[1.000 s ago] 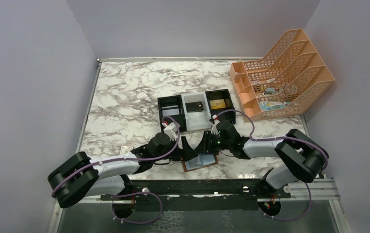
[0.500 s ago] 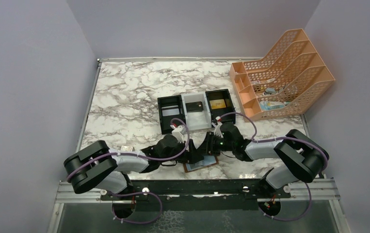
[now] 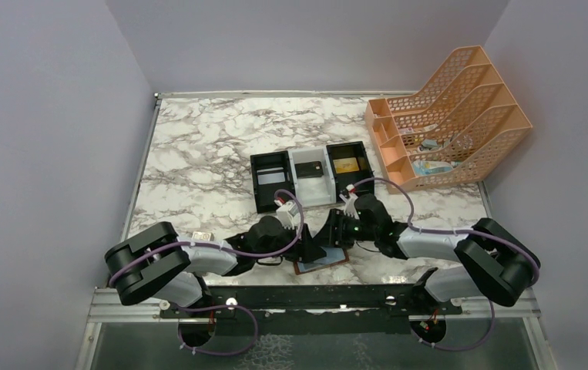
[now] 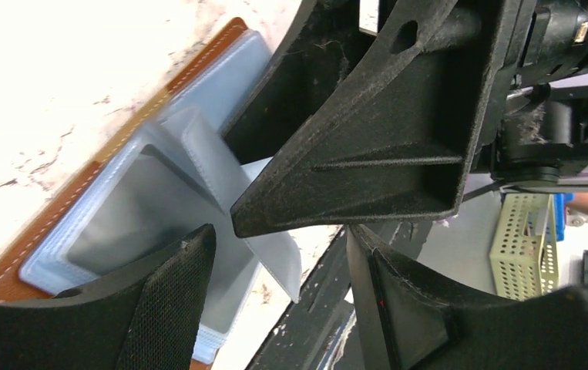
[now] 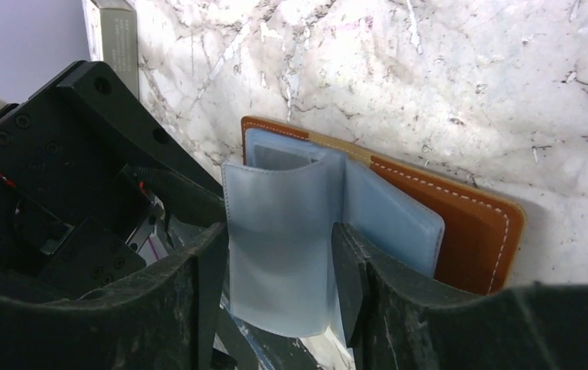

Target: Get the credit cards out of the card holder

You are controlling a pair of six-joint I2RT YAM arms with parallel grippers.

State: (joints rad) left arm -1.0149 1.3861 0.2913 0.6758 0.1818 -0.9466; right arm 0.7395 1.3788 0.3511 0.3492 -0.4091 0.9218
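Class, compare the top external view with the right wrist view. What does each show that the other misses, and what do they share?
Only the top external view shows the three-compartment tray, the orange file rack and both arms whole. Only the right wrist view shows a pale blue pocket leaf standing up between the fingers of the right gripper, and the white stitching on the brown leather. Both show the card holder lying open on the marble table, with the left gripper close beside it.

Legible text, labels, brands, numbers: none. card holder (image 5: 472, 227): plain leather. Items in tray (image 3: 254, 183): too small to read.
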